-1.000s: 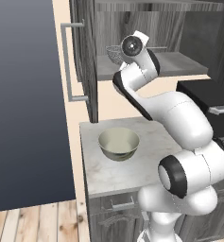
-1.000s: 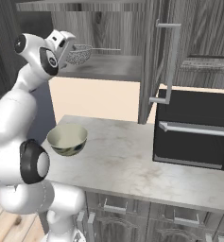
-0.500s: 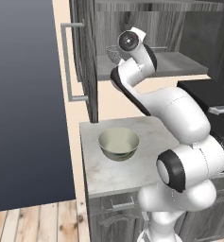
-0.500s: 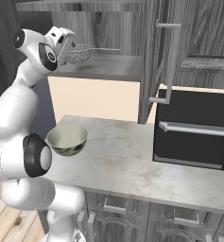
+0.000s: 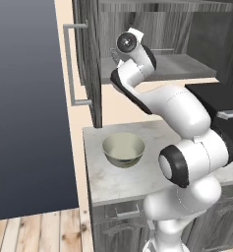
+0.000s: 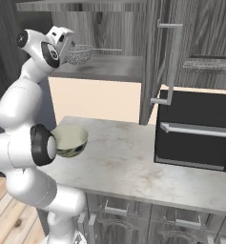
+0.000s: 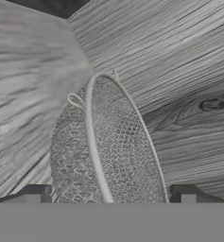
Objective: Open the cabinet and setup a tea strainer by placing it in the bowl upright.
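Strainer (image 7: 108,151): on the open cabinet (image 6: 105,66) shelf, above the bowl (image 5: 124,149).
Gripper (image 7: 108,196): jaws spread, astride its rim, nothing clamped.
Risk: thin rim slips, tipping it.

The arm is raised high — jaws spread apart, gripper (image 7: 108,198) level with the shelf.

The tea strainer (image 7: 118,156) was fine silvery wire mesh with a thin, smooth metal rim. The cabinet (image 6: 200,43) showed dark grey, matt wood grain; its bar handle (image 6: 171,64) was smooth light-grey metal. The bowl (image 5: 124,149) was glossy pale greenish-beige. The surface (image 6: 133,162) looked like smooth, mottled grey stone. The floor (image 5: 34,231) was light wood planking.
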